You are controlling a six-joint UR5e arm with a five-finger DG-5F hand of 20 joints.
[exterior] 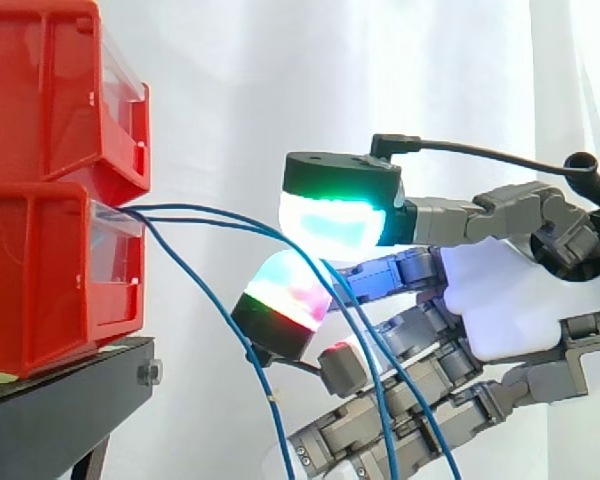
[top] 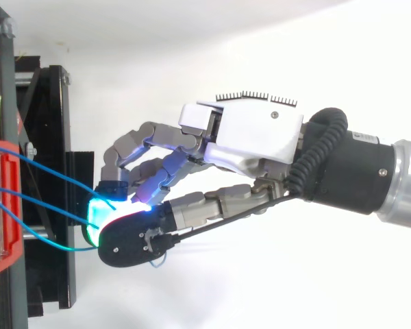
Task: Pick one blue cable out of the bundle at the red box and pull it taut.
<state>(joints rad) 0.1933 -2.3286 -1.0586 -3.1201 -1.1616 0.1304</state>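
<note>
Several thin blue cables [exterior: 212, 208], slack, fanning out from the lower red box [exterior: 40, 290] front, drooping down and rightward

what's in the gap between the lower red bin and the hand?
Only the blue cables span it, from the lower red bin to the hand, clearest in the side view.

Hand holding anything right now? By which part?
Cannot tell: thin blue cables from the red plastic box pass the hand partway along their length, but no clear hold shows.
</note>
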